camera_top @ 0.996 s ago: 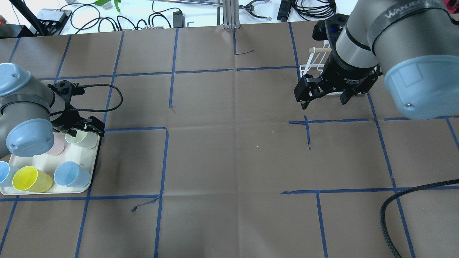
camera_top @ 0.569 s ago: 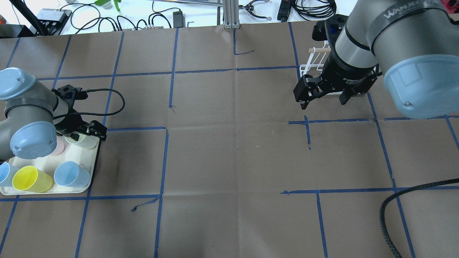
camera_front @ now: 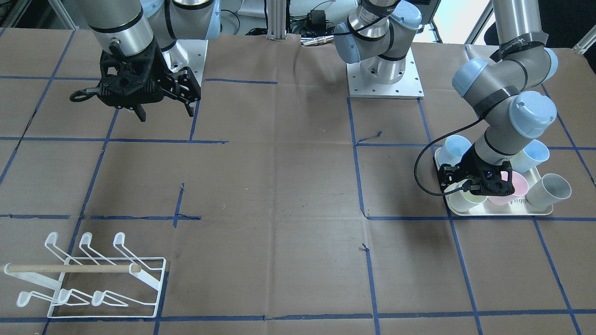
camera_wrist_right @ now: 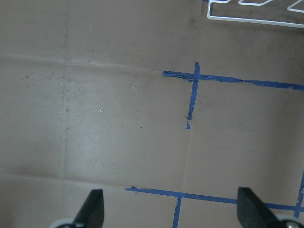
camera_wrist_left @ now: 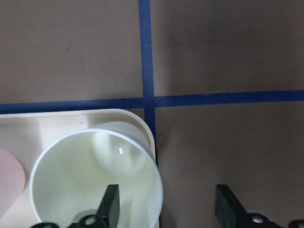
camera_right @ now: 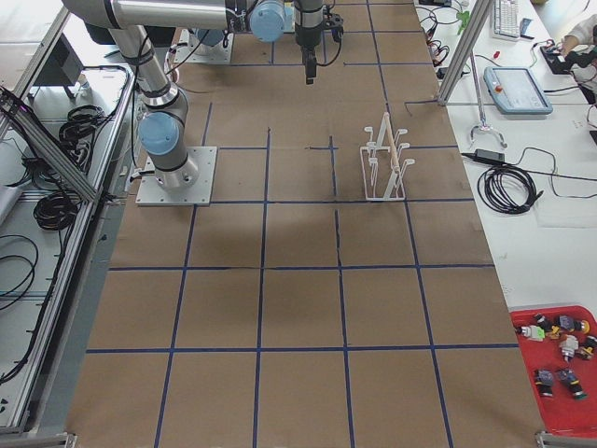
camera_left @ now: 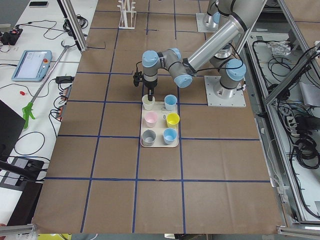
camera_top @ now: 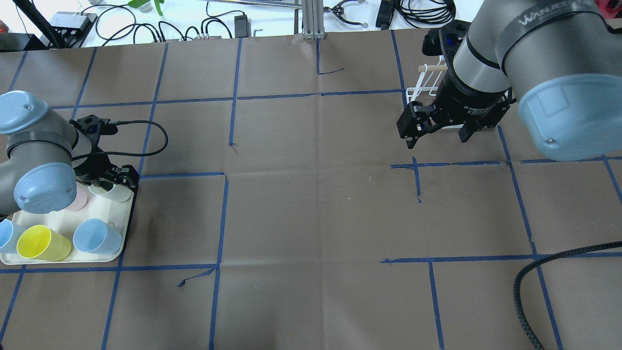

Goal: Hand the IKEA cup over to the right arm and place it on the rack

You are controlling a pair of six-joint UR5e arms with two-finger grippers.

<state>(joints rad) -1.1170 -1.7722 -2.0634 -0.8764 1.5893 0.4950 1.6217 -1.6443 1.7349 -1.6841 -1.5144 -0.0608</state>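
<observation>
Left gripper (camera_wrist_left: 166,202), fingers spread, straddles the pale green cup's (camera_wrist_left: 95,180) rim beside a pink cup (camera_front: 512,188); right gripper (camera_wrist_right: 168,211) gapes, apart from the rack (camera_front: 70,268).

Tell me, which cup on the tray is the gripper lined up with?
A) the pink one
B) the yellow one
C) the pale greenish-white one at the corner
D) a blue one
C: the left wrist view shows the left gripper open astride the wall of the pale greenish-white cup at the corner of the tray, one finger over the cup's inside and the other beyond its rim.
</observation>
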